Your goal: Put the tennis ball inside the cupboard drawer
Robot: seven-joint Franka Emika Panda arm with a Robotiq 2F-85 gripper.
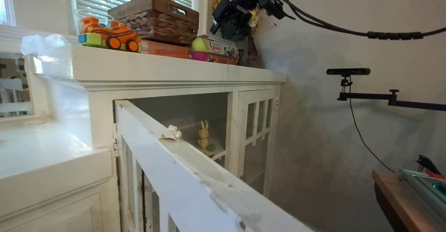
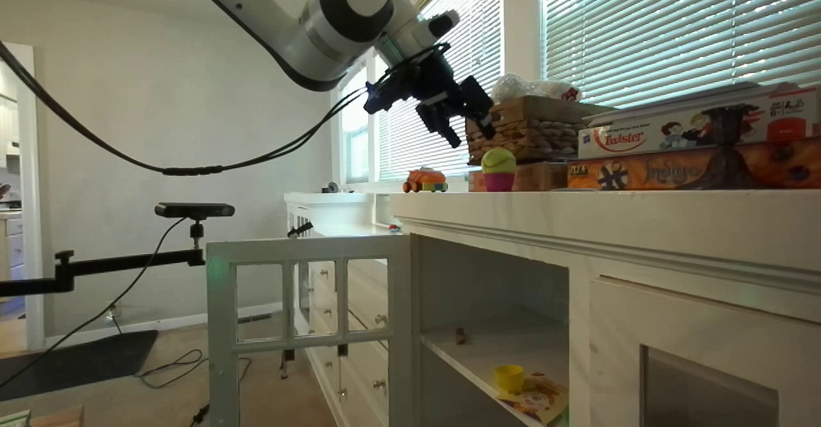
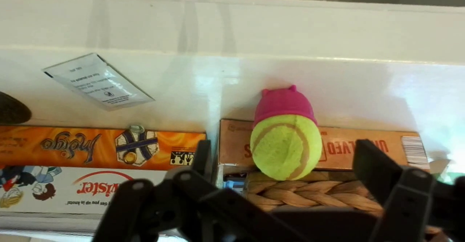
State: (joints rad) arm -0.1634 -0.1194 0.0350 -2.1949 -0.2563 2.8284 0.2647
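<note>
The pincer [image 2: 473, 137] hung spread above the tennis ball [image 2: 498, 160], not touching, presumably to straddle it. A pink cup [image 2: 499, 183] held the ball on the white cabinet top [image 2: 609, 218], likely against rolling. Below, the cupboard compartment [image 2: 494, 283] had its paned door [image 2: 314, 339] swung wide, I guessed to receive it. Game boxes [image 2: 654, 131] and a wicker basket [image 1: 167, 25] stood near; window blinds [image 2: 680, 29] hung beyond.

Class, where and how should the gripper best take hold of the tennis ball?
Probably come from above and close the gripper on opposite sides of the tennis ball, just above the rim of the pink cup. The ball's round top stands bare, while the cup hides its underside and a basket stands behind.
</note>
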